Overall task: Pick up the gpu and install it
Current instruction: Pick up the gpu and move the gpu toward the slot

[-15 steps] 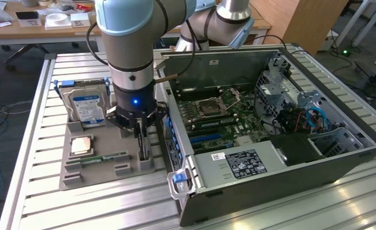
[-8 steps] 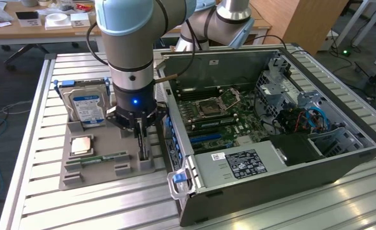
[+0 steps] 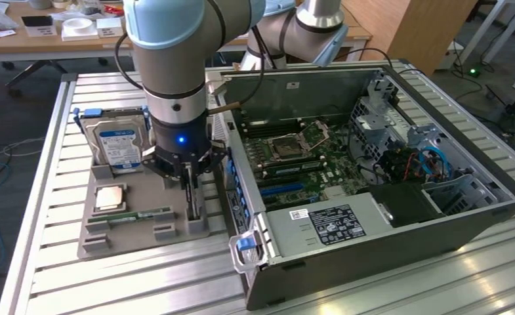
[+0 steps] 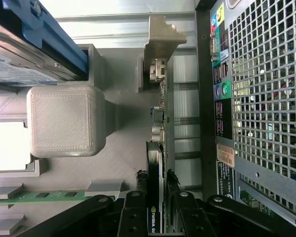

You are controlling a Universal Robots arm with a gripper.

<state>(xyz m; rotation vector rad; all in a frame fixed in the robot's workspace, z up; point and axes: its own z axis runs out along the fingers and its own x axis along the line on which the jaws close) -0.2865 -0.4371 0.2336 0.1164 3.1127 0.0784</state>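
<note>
The gpu (image 3: 194, 205) stands on edge in a slot at the right end of the grey fixture tray (image 3: 108, 243), just beside the open computer case (image 3: 467, 216). My gripper (image 3: 191, 190) reaches straight down over it. In the wrist view the gpu (image 4: 155, 163) appears as a thin dark card edge with a silver bracket, running between my two black fingers (image 4: 134, 217). The gripper (image 4: 156, 219) is shut on the card, one finger against each face. The card still sits in its tray slot.
The tray also holds a silver hard drive with a blue label (image 3: 117, 147), a CPU (image 3: 110, 197) and a green RAM stick (image 3: 144, 214). The case's rear panel (image 4: 256, 98) is close beside the card. The motherboard (image 3: 301, 157) lies exposed inside the case.
</note>
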